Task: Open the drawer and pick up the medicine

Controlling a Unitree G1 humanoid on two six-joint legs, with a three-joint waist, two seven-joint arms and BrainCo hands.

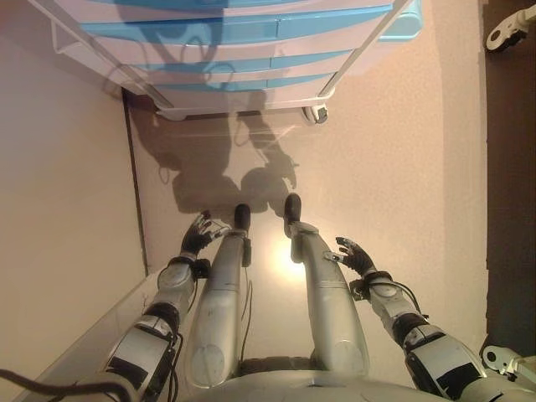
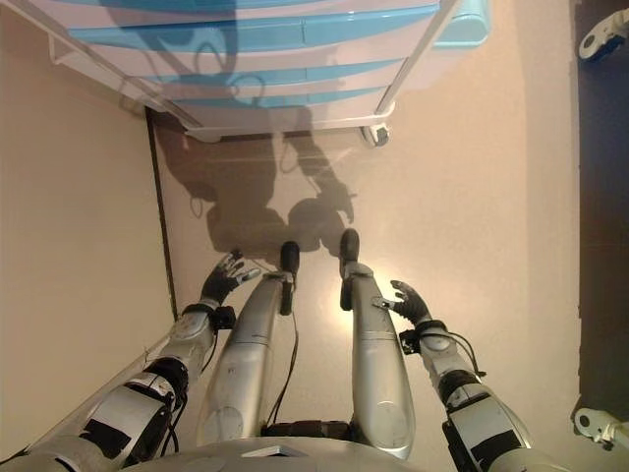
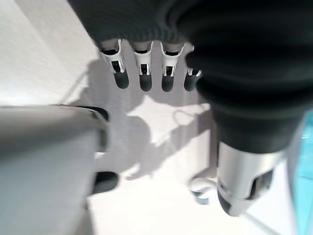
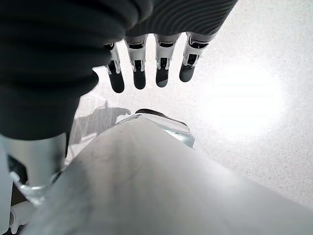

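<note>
A white wheeled cart of blue and white drawers point(image 1: 243, 42) stands on the floor at the top of both eye views, all its drawers closed. No medicine shows anywhere. My left hand point(image 1: 199, 234) hangs low beside the body, far below the cart, fingers point(image 3: 142, 73) relaxed and holding nothing. My right hand point(image 1: 356, 255) hangs on the other side, also far from the cart, with its fingers point(image 4: 139, 73) straight and empty.
A pale wall or panel point(image 1: 59, 184) runs along the left, meeting the floor at a dark seam. One caster point(image 1: 316, 114) of the cart shows at its near right corner. Another wheeled base point(image 1: 507, 29) sits on dark flooring at the upper right.
</note>
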